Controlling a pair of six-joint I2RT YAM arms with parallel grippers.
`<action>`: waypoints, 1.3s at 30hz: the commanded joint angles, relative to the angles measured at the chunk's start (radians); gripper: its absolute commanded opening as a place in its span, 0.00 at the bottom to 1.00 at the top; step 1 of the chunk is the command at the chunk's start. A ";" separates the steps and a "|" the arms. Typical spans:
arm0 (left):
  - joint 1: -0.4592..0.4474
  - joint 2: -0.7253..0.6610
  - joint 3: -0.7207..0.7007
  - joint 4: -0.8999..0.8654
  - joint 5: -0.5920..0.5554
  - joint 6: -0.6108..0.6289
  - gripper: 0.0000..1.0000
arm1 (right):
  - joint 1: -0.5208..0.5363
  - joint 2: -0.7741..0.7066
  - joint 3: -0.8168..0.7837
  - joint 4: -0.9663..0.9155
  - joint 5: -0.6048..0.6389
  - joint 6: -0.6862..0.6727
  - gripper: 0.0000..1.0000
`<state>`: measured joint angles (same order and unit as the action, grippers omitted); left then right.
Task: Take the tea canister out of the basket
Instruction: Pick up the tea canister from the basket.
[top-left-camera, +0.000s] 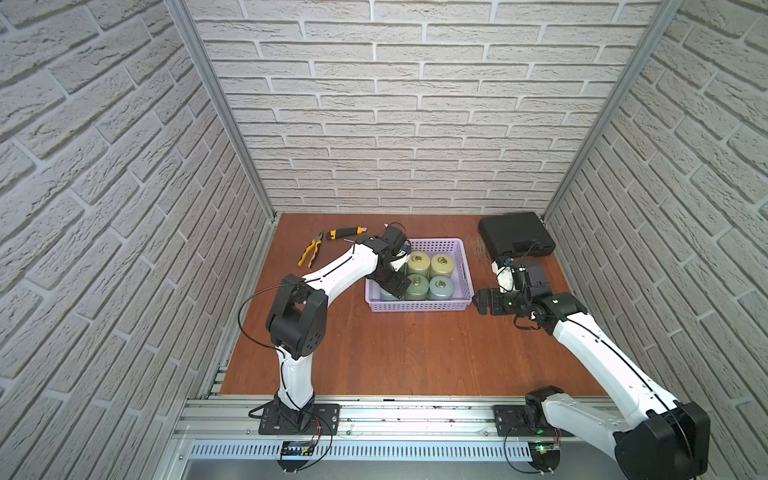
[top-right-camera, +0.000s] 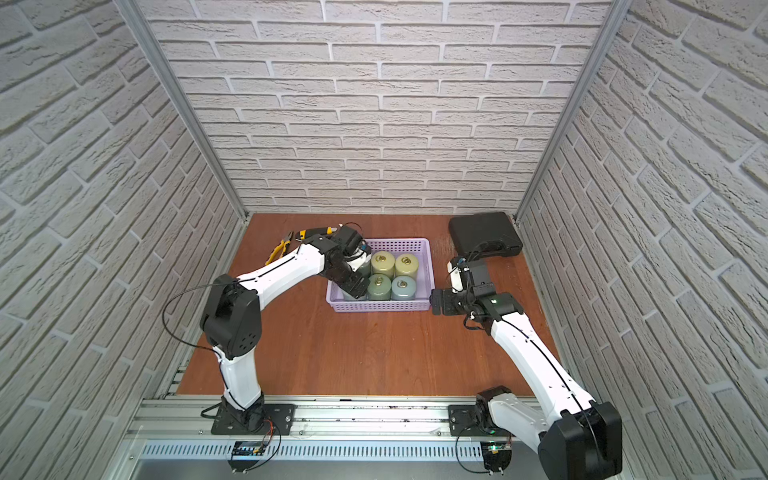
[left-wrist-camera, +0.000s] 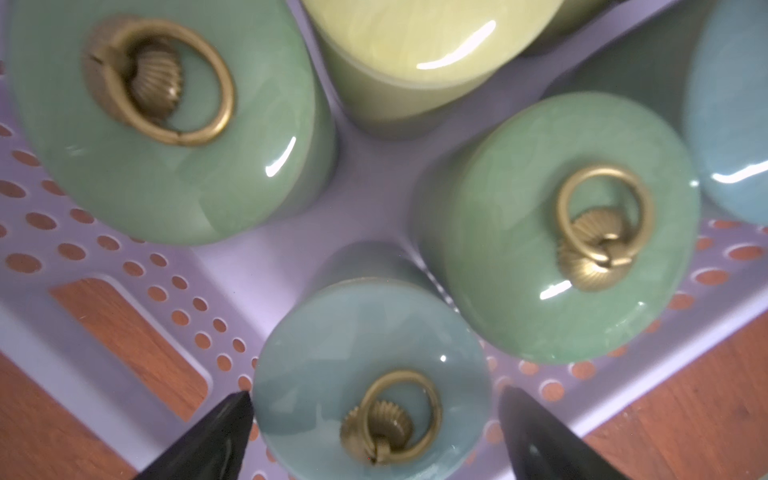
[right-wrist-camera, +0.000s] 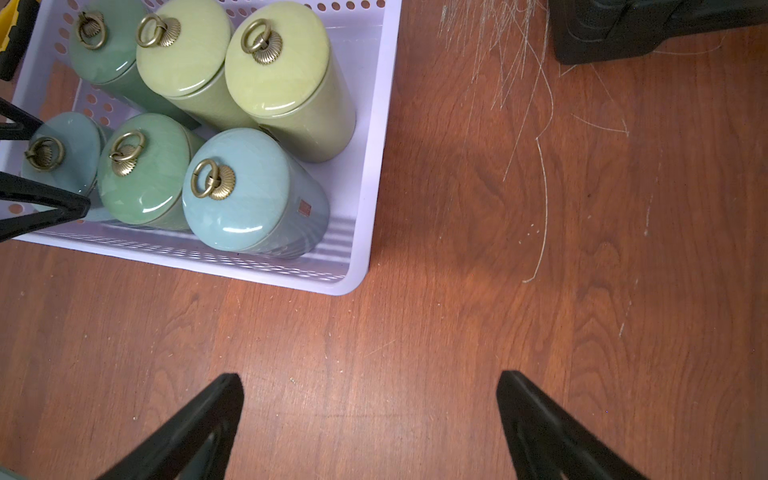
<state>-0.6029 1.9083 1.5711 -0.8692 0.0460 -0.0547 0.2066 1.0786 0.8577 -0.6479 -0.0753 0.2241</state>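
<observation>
The lavender basket (top-left-camera: 419, 306) (top-right-camera: 382, 306) (right-wrist-camera: 365, 174) stands mid-table and holds several upright tea canisters with brass ring lids. My left gripper (left-wrist-camera: 374, 397) (top-left-camera: 395, 284) hangs open over the basket's near-left corner. Its black fingers (left-wrist-camera: 224, 432) flank the lid of a pale blue tea canister (left-wrist-camera: 370, 345) (right-wrist-camera: 62, 145) with a small gap on each side. In both top views the gripper hides most of that canister. My right gripper (right-wrist-camera: 370, 376) (top-left-camera: 482, 301) is open over bare wood, just right of the basket and holding nothing.
One green canister crowds the blue one closely. Yellow-handled pliers (top-left-camera: 311, 249) and a utility knife (top-left-camera: 345, 232) lie at the back left. A black hard case (top-left-camera: 513, 235) sits at the back right. Brick walls enclose three sides.
</observation>
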 joint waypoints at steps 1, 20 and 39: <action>-0.003 0.015 0.017 -0.018 -0.005 0.026 0.98 | 0.000 -0.016 -0.006 -0.001 0.005 -0.008 1.00; -0.003 0.076 0.049 -0.033 -0.004 0.028 0.82 | 0.000 -0.048 -0.015 -0.023 0.020 -0.003 1.00; -0.002 -0.014 0.076 -0.049 -0.081 -0.067 0.52 | 0.000 -0.060 -0.025 -0.015 0.022 0.001 1.00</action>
<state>-0.6029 1.9617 1.6035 -0.8974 -0.0029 -0.1043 0.2066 1.0183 0.8402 -0.6846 -0.0566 0.2279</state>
